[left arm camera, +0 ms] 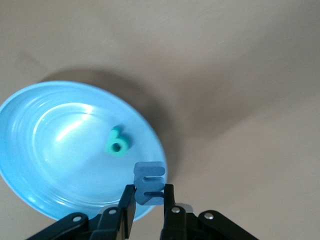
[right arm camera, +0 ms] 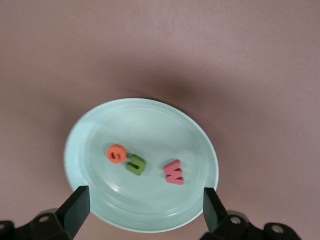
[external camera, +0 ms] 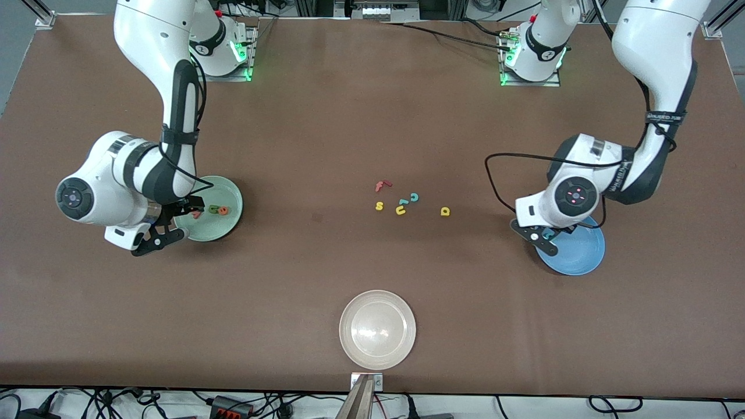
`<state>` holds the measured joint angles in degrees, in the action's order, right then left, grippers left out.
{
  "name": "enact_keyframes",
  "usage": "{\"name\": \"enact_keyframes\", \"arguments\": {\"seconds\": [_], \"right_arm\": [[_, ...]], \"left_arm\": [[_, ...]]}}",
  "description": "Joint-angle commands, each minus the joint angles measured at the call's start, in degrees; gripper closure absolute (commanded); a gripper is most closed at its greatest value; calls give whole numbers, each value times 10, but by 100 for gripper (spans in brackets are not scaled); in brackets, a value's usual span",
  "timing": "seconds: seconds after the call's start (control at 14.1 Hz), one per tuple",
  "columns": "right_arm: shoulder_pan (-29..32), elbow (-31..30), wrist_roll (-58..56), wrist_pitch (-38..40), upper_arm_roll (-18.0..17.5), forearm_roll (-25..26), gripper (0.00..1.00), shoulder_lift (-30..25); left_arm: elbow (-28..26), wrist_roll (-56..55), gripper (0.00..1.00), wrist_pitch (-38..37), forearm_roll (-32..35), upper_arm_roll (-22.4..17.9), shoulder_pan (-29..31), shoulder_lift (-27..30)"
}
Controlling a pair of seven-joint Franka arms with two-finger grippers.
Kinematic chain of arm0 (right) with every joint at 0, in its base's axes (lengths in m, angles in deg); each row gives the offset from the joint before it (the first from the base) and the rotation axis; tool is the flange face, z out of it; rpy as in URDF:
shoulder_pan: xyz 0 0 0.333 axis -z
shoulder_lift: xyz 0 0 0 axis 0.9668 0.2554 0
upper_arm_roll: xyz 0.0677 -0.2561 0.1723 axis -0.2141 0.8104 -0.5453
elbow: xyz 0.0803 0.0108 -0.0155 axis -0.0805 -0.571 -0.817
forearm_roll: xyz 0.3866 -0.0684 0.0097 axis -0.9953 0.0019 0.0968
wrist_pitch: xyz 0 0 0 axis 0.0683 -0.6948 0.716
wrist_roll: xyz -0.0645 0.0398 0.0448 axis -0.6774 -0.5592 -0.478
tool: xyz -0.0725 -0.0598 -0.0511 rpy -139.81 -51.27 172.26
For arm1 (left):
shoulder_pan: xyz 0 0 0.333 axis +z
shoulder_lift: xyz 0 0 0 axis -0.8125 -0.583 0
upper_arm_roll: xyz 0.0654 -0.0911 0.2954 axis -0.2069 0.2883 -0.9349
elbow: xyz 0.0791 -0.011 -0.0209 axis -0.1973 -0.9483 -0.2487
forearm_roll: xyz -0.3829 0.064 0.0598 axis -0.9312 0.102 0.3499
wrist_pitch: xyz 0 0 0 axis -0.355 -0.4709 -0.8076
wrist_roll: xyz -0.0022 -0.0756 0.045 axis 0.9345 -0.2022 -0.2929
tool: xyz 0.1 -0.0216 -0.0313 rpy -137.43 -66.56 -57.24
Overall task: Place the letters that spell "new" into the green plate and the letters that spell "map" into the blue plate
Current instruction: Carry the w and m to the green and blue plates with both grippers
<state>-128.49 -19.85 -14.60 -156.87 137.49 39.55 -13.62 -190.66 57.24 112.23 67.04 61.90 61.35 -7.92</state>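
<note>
Desk (external camera: 326, 116): brown, both arms reaching out from their bases.

Green plate (external camera: 230, 224) toward the right arm's end of the desk. Right hand (right arm camera: 145, 210) hangs over it, fingers (right arm camera: 75, 207) spread wide with nothing between them. In the plate below the hand lie the orange e (right arm camera: 116, 153), olive-green n (right arm camera: 136, 165) touching it, and red-pink w (right arm camera: 174, 172) a little apart.

Blue plate (external camera: 582, 256) toward the left arm's end. Left hand (left arm camera: 148, 202) is over its rim, fingers (left arm camera: 127, 207) clamped on the blue m (left arm camera: 149, 182), which stands up between them. Teal letter (left arm camera: 119, 142) lies in the plate, near the m but apart.

Whitish plate (external camera: 378, 329) is nearest the front camera.

Mid-desk: yellow bowl-and-stem letter (external camera: 445, 211) alone, toward the blue plate; beside it a cluster of loose letters (external camera: 398, 201).
</note>
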Motion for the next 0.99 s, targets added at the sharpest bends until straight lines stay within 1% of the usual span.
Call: {"name": "enact_keyframes", "arguments": {"seconds": [0.0,0.14,0.28,0.35,0.42,0.5,0.64,0.71,0.78,0.85,0.92], "right_arm": [[5,12,17,18,-1,-36,0,-1],[7,13,17,19,-1,-41,0,-1],[4,13,39,15,-4,-41,0,-3],[8,14,81,14,-12,-35,0,-13],[12,14,119,13,-28,-25,0,-27],[31,16,155,12,-60,4,0,-46],[102,30,237,-14,-161,93,0,-103],[137,29,287,-28,-217,153,0,-134],[171,29,335,-32,-269,199,0,-158],[191,30,365,-31,-301,221,0,-176],[206,30,393,-30,-324,240,0,-193]], "left_arm": [[5,68,92,48,22,6,56,-16],[5,100,92,78,22,6,86,-35],[10,119,92,94,22,6,93,-43],[10,120,92,94,22,6,93,-43],[10,122,92,94,22,6,94,-43],[10,128,92,94,22,6,93,-42],[10,138,87,92,22,6,92,-40],[10,142,72,90,22,7,92,-39],[10,145,24,84,22,11,92,-36],[12,146,0,76,22,14,91,-29],[17,145,0,60,22,16,86,-23]]}}
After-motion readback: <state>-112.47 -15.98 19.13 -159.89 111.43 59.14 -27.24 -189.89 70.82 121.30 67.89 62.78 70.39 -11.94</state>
